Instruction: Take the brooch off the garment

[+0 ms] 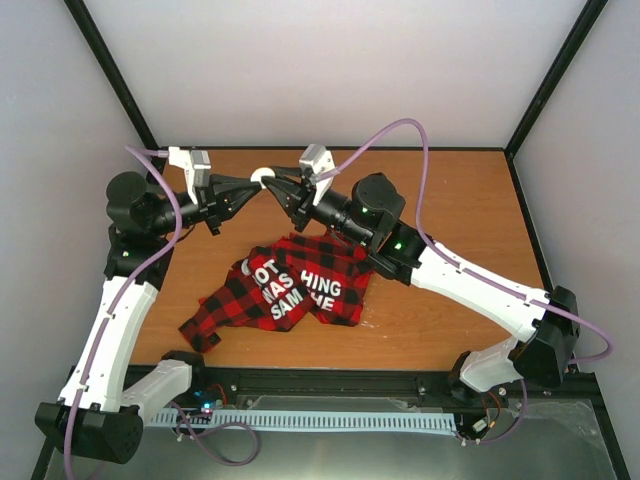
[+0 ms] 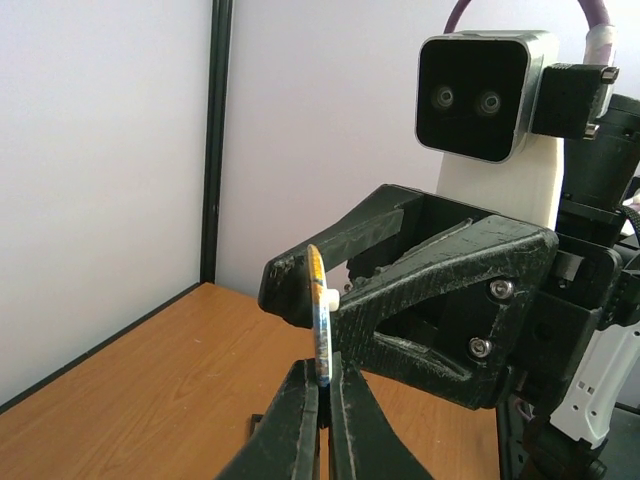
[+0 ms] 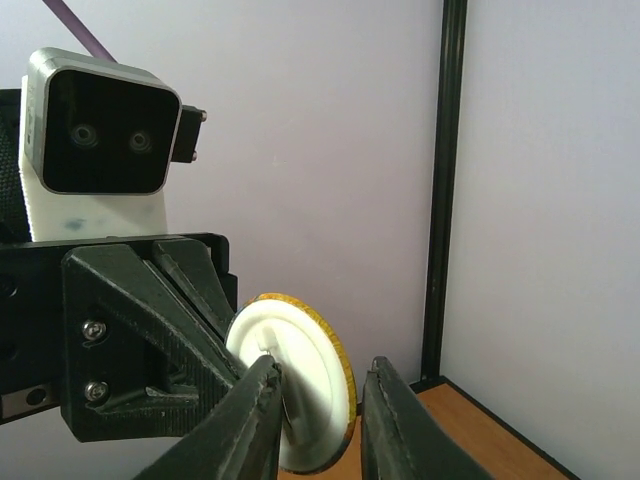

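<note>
Surface: flat wood-grain desk [image 1: 450,200], orange-brown, enclosed by plain pale walls [image 1: 330,70] on three sides. Black posts [image 1: 115,75] stand at the far corners.

The garment [image 1: 290,285] lies crumpled at centre, nearer the front edge, well apart from both claws. Bare desk shows to its right and far right.

The brooch [image 3: 295,345] is off the garment and held in the air above the far middle of the desk.

The left claw [image 2: 322,372] is clamped on the brooch's lower rim. The right claw [image 3: 322,372] faces it with fingers parted, one fingertip [image 3: 262,385] at the disc's centre.

Materials: the garment is soft red-and-black check with white letters. The brooch is a thin round disc, white-faced with a yellow rim. The claws are matt black ribbed plastic.
</note>
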{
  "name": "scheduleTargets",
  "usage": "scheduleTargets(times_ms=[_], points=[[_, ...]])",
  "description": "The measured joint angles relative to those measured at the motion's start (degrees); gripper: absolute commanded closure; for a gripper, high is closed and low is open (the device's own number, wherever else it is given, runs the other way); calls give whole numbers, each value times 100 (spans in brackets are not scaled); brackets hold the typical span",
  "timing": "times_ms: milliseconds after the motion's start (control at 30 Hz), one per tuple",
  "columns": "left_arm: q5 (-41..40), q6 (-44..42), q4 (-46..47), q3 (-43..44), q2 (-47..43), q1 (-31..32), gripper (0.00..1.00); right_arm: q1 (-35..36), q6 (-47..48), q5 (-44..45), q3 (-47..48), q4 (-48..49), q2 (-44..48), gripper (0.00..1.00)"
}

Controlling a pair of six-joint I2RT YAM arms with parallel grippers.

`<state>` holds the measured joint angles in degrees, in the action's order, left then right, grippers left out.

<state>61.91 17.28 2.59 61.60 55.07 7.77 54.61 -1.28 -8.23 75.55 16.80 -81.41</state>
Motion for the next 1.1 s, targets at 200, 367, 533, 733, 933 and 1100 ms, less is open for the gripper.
scheduleTargets(times_ms=[200,367,533,733,933,1100], points=[[0,85,2,0,24,0,99,31,24,223,-79,105,17,76],[0,129,4,0,39,0,99,46,59,317,-136,205,17,72],[2,127,7,0,39,0,99,46,61,334,-138,227,17,70],[79,122,-2,0,39,28,99,46,4,372,-299,310,138,60],[201,118,0,0,39,59,99,-2,-94,361,-601,369,415,51],[310,98,0,0,44,66,99,-109,-177,426,-855,450,702,47]])
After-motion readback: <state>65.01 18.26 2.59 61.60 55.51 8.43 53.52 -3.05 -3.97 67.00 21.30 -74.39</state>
